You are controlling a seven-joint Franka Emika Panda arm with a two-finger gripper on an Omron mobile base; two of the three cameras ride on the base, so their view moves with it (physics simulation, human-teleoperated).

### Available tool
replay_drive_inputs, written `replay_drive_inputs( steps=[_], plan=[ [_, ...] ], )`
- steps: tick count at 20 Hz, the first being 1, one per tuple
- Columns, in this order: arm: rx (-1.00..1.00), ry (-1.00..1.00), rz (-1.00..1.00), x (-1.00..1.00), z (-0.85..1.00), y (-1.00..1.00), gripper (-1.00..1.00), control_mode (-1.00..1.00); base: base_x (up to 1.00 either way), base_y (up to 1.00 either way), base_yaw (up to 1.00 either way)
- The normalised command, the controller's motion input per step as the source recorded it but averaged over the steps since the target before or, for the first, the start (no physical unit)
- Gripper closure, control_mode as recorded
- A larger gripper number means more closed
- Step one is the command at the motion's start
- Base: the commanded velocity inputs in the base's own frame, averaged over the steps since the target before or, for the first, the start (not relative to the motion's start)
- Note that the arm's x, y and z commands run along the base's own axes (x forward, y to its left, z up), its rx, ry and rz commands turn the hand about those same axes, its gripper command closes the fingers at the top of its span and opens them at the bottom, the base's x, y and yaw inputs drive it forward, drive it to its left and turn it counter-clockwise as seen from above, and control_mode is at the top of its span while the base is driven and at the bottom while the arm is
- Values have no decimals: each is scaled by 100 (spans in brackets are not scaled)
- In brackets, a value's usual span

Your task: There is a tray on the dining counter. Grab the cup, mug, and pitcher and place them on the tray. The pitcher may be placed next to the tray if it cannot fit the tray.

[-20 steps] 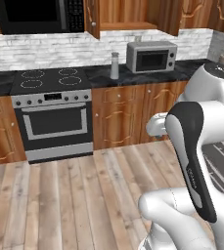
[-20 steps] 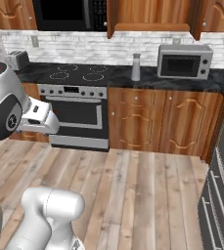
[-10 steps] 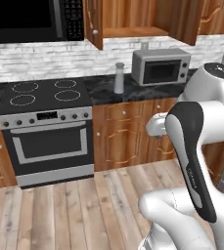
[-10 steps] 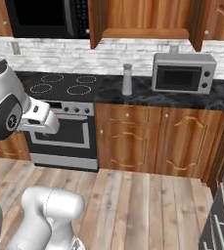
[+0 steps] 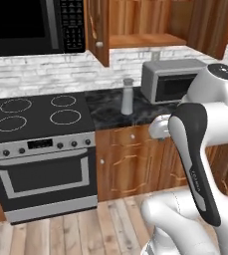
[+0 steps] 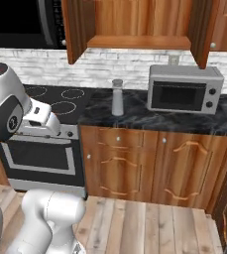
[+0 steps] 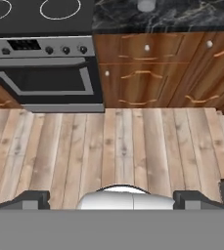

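Hand view, kitchen floor: the robot's gripper (image 7: 112,199) hangs over bare wood planks with its two dark fingertips (image 7: 29,199) spread fully apart and nothing between them, facing a stainless oven (image 7: 45,80) and a run of wooden base cabinets (image 7: 167,73). From the base cameras, the black marble counter (image 6: 135,116) carries only a tall grey pitcher and a silver microwave (image 6: 183,89), beside a black glass cooktop (image 5: 33,112); open wall cabinets (image 6: 135,22) hang above. Neither the tray, the dining counter, the cup nor the mug can be made out from this position, so their whereabouts cannot be told. By that evidence the job looks barely begun: nothing is gripped, and all three vessels appear left to fetch.
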Motion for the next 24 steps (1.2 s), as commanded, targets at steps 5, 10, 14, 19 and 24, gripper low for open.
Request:
replay_drive_inputs(
  steps=[5, 10, 14, 19, 24],
  plan=[
    [0, 0, 0, 0, 0, 0, -100, 100, 82, -33, 0],
    [0, 0, 0, 0, 0, 0, -100, 100, 45, -63, 9],
    [0, 0, 0, 0, 0, 0, -100, 100, 37, -46, 7],
    [0, 0, 0, 0, 0, 0, -100, 100, 51, -17, 3],
    [0, 0, 0, 0, 0, 0, -100, 100, 70, -22, 3]
  ],
)
